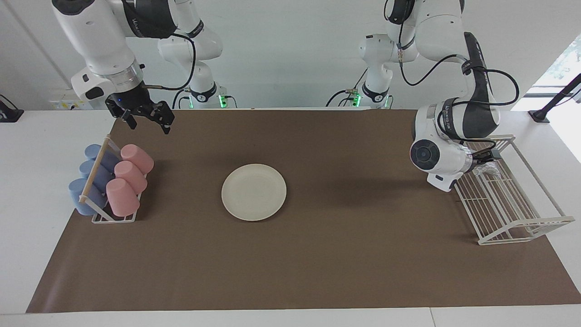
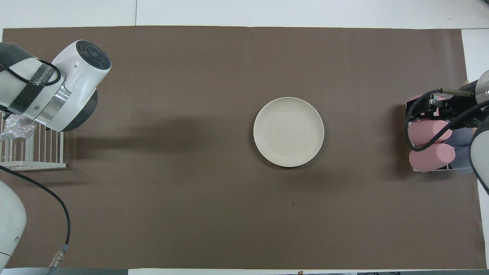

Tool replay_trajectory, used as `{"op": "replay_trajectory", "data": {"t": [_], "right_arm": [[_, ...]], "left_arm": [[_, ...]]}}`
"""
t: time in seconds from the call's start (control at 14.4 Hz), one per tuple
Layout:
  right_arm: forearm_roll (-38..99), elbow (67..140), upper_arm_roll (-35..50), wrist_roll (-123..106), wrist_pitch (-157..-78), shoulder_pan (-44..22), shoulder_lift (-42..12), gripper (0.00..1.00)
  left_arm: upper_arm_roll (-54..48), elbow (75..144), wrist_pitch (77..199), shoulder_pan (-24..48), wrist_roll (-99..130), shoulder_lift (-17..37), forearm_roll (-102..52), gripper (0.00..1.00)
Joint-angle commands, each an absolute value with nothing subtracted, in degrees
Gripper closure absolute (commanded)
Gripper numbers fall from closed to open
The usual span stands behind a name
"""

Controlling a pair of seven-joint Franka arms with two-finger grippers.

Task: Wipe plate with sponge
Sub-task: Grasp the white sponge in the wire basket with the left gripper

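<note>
A: So the left gripper [image 1: 484, 159] is down in the wire rack [image 1: 508, 204] right at the sponge [image 1: 489, 170], can't tell its fingers. Plate [image 1: 253, 192] sits mid-table.

B: I'd pinch the sponge's middle, lift clear of the wires. Right gripper [image 1: 144, 119] waits, fingers spread, over the cups [image 1: 129, 175].

Cream plate [image 1: 253, 192] flat mid-table; crinkly silver sponge [image 1: 488, 169] in rack [image 1: 513, 213].
</note>
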State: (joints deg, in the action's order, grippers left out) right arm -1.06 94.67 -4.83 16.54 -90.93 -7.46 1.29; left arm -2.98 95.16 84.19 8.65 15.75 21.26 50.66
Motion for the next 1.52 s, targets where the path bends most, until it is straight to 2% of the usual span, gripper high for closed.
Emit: {"op": "replay_trajectory", "data": {"t": [0.0,0.07,0.21,0.28,0.69,0.83,1.18,1.32,1.46], "right_arm": [[2.53,95.45,-4.48,25.28,-88.43,-7.74,2.64,0.00],[3.42,95.45,-4.48,28.01,-87.55,-7.82,2.81,0.00],[3.69,95.45,-4.39,31.63,-87.01,-7.82,2.90,0.00],[3.78,95.45,-4.22,32.51,-87.01,-7.82,2.90,0.00],[8.08,95.36,-3.69,44.72,-85.87,-7.82,2.99,0.00],[8.79,95.36,-3.43,48.58,-86.13,-7.91,2.99,0.00],[10.01,95.27,0.70,64.13,-86.66,-7.82,2.99,0.00],[14.22,95.80,0.79,68.71,-86.92,-7.82,3.43,0.00],[17.04,97.20,0.88,74.06,-89.02,-9.39,4.04,0.00]], "left_arm": [[-2.90,94.66,82.70,9.05,17.05,21.27,51.50,0.24],[-2.90,94.66,82.71,9.05,17.05,21.27,51.50,0.42],[-2.90,94.75,82.71,9.05,17.31,21.27,51.42,0.85],[-2.90,94.75,82.71,9.05,17.75,21.27,51.42,1.00],[-3.08,94.22,83.41,8.70,20.39,20.74,48.97,1.00],[-3.08,91.34,82.89,8.61,20.04,19.78,44.94,1.00],[-2.37,76.58,73.67,8.44,20.30,18.90,21.50,1.00],[-0.98,74.36,72.08,7.31,20.57,18.37,9.56,1.00],[-0.09,74.62,72.59,3.63,20.83,13.91,-6.33,1.00]]}}
